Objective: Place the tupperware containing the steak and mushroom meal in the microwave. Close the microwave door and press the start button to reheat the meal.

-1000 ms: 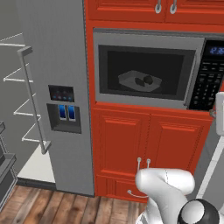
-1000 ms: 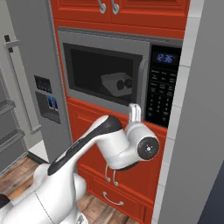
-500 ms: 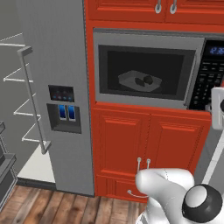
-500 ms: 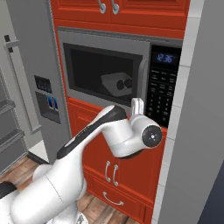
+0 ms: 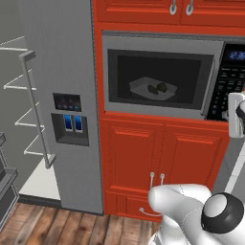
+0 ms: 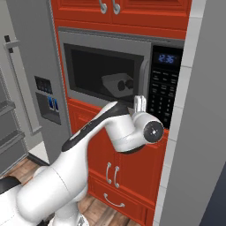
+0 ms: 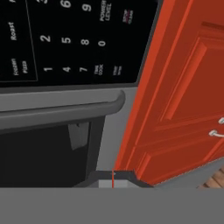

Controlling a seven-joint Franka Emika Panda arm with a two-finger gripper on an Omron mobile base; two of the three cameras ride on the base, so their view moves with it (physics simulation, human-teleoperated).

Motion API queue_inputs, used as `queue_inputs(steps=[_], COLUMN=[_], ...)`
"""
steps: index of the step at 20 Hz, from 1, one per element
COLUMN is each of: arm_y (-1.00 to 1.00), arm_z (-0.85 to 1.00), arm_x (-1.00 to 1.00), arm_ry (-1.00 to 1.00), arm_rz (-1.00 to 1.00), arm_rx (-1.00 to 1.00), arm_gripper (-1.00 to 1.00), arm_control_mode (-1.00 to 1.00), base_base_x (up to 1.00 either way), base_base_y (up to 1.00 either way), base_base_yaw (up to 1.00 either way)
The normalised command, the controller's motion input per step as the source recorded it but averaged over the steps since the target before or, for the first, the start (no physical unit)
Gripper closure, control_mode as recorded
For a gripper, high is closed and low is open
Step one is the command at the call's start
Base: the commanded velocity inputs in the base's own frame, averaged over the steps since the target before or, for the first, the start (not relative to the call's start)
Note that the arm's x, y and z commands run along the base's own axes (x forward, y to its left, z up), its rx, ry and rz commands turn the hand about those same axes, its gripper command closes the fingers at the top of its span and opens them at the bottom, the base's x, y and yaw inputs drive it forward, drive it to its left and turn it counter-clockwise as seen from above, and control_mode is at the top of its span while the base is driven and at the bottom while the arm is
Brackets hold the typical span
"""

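The microwave [image 5: 162, 74] [image 6: 110, 70] sits in the red cabinetry, and its door [image 5: 158, 76] [image 6: 103, 73] lies flush with the front. Through the dark glass I see the whitish tupperware [image 5: 152, 88] [image 6: 115, 83] holding two small dark lumps; steak and mushroom cannot be told apart. My gripper [image 6: 139, 99] [image 5: 231, 114] is shut and holds nothing. It points at the lower left of the black keypad [image 6: 164, 88] [image 5: 230, 83] [image 7: 65, 39], close in front of it. The hand view is rolled and shows the number keys and the grey door handle [image 7: 61, 109].
A tall grey fridge [image 5: 62, 95] [image 6: 31, 66] with a bar handle stands left of the microwave, with wire shelves [image 5: 16, 86] beyond it. Red cabinet doors [image 5: 162, 158] [image 6: 128, 172] [image 7: 183, 96] sit below. A grey wall [image 6: 198, 123] closes in the right side.
The hand has risen a little and moved in toward the keypad as the arm stretched forward. The microwave door and the tupperware have not moved.
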Motion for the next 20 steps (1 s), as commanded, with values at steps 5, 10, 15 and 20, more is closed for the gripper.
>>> queue_inputs(steps=[5, 10, 15, 20], arm_y=[-0.18, -0.18, -0.01, -0.01], arm_z=[-0.04, -0.08, -0.12, -0.10], arm_x=[0.06, 0.05, 0.20, 0.24], arm_ry=[0.00, 0.00, 0.00, 0.00], arm_rz=[-0.04, -0.04, -0.02, -0.01], arm_rx=[0.00, 0.00, 0.00, 0.00], arm_gripper=[1.00, 1.00, 1.00, 1.00], arm_control_mode=[-1.00, -1.00, -1.00, -1.00], base_base_x=[0.00, 0.00, 0.00, 0.00], base_base_y=[0.00, 0.00, 0.00, 0.00], base_base_yaw=[0.00, 0.00, 0.00, 0.00])
